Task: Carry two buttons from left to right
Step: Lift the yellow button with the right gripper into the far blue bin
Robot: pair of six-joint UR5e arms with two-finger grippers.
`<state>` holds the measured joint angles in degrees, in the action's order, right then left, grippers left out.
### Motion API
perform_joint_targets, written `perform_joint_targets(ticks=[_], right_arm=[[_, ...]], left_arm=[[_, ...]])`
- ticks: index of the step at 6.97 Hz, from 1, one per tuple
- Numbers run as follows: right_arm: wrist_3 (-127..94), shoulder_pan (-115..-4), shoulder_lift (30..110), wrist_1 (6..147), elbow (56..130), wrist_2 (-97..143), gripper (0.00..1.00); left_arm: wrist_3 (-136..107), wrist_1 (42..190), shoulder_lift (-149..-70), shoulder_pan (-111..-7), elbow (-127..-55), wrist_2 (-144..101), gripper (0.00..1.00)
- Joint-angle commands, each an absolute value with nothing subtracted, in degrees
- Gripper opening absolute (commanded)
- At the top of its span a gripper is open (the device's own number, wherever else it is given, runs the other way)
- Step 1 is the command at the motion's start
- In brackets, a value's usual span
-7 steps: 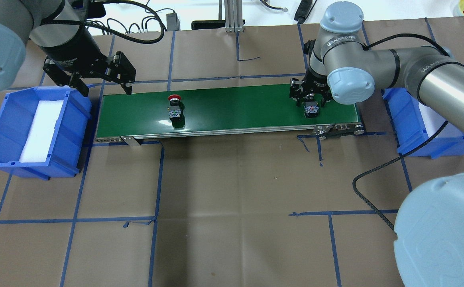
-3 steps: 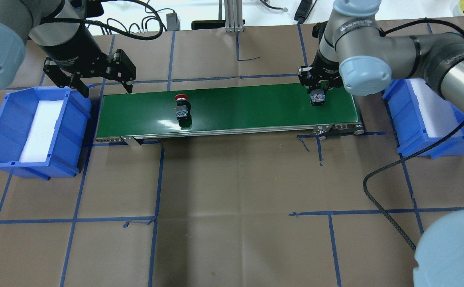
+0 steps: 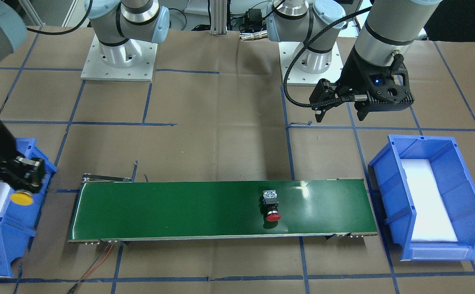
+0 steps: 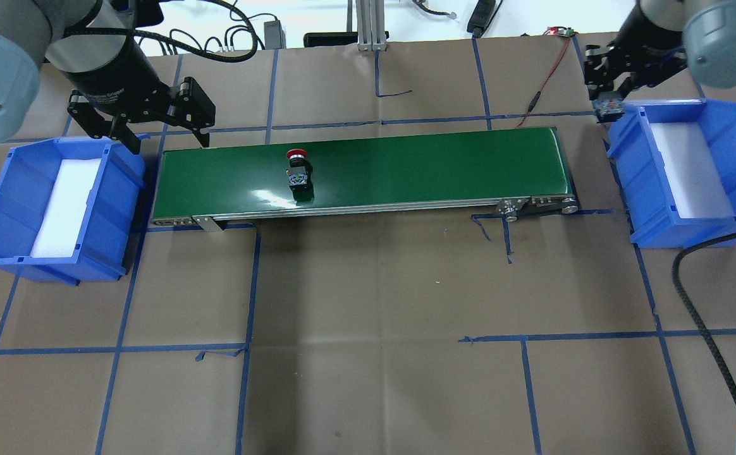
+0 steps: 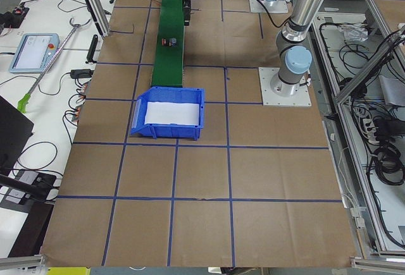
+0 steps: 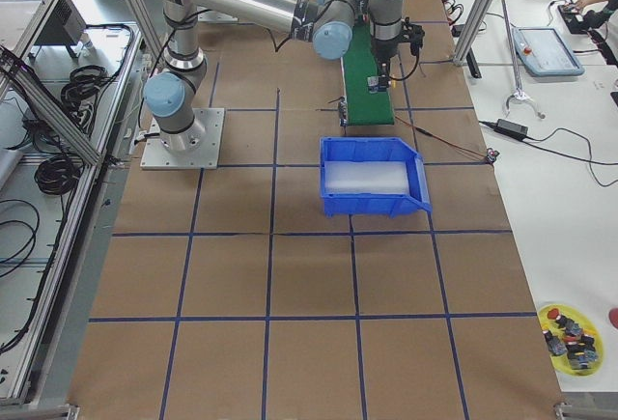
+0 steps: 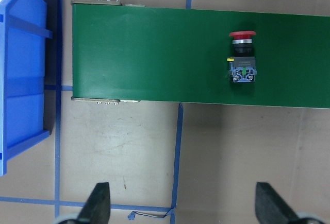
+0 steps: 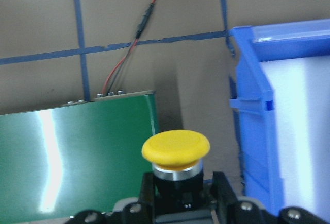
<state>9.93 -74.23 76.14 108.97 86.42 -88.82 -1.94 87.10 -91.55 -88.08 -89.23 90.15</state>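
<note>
Front-facing view: a long green conveyor belt point(image 3: 180, 208) lies on the brown paper surface point(image 3: 221, 143), which is crossed with blue tape. A red-capped black-grey push-button switch point(image 3: 271, 205) lies on its side on the belt, toward the belt's left end (the robot's left, so this view's right), with its cap pointing away from the robot. The black left hand point(image 3: 339, 116) hangs on the robot's side of the belt near that end, fingers spread, grasping nothing. Past the belt's right end, the right hand point(image 3: 23, 175) is clenched on the yellow mushroom-capped push-button switch point(image 3: 22, 198), above the rim of a blue plastic bin point(image 3: 17, 241) lined with white foam. A second blue bin point(image 3: 388, 196) sits off the belt's left end.

Overhead view: the held switch hangs just beyond the belt's right end, at the bin's far corner.

Side views: the red-capped switch is a speck on the belt, and the hands are too small to judge.

Left wrist view: two fingertips stand wide apart over the paper, the belt and red-capped switch beyond them.

Right wrist view: the yellow cap sits between the closed fingers, with the belt's end on one side and the bin wall on the other.
</note>
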Motion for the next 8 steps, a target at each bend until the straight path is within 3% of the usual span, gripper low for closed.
perform_joint_targets(ticks=[1, 3, 5, 8], right_arm=[[26.3, -63.3, 75.4, 107.0, 84.3, -88.3, 0.02], [29.3, -60.0, 71.3, 109.3, 86.6, -88.2, 0.02], [29.3, -60.0, 69.2, 121.8, 94.5, -88.3, 0.02], [29.4, -57.2, 68.3, 123.3, 99.2, -88.4, 0.02]], left_arm=[[-1.9, 87.1, -91.6, -88.1, -89.3, 90.1, 1.0], [-1.9, 87.1, -91.6, -88.1, -89.3, 90.1, 1.0], [-1.9, 87.0, -91.5, -88.1, -89.3, 90.1, 1.0], [-1.9, 86.9, -91.5, -88.1, -89.3, 90.0, 1.0]])
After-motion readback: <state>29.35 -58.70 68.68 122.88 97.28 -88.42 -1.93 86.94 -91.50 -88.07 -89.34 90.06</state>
